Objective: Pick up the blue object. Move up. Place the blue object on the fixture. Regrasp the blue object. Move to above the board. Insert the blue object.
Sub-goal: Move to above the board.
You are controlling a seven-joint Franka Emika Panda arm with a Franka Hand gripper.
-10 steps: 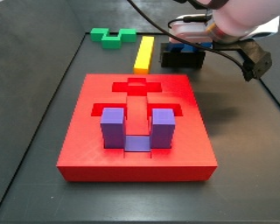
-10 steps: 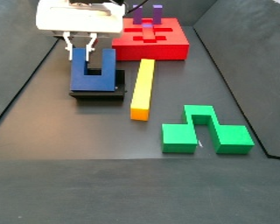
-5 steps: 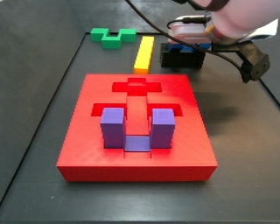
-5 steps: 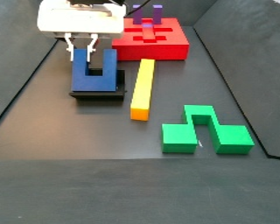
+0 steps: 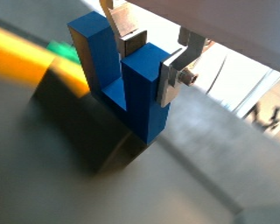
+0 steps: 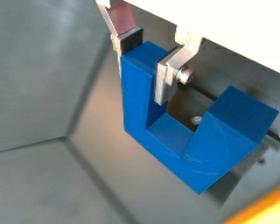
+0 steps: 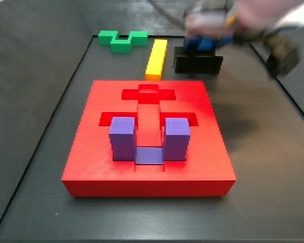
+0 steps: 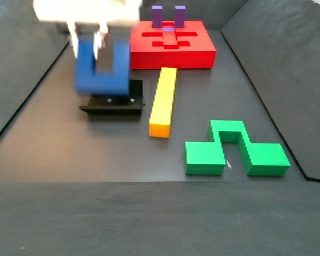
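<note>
gripper: the gripper [image 6: 149, 54] is directly above the fixture [image 8: 112, 104], closed on one prong of the blue object [image 8: 101, 66].
blue object: just over the fixture, prongs up.
step: lift it straight, then carry toward the board [image 7: 148, 142].
change: it sat lower on the fixture half a second ago; views are now motion-blurred.

- A robot test bench in a lab: a bare dark counter [image 8: 69, 210] with raised edges.
- Plain coloured blocks lie on it: a red board [image 7: 148, 142] with cut-out recesses, a yellow bar [image 8: 162, 100], a green block [image 8: 235, 149].
- The gripper [image 8: 91, 35] hangs over a black fixture [image 8: 112, 104].
</note>
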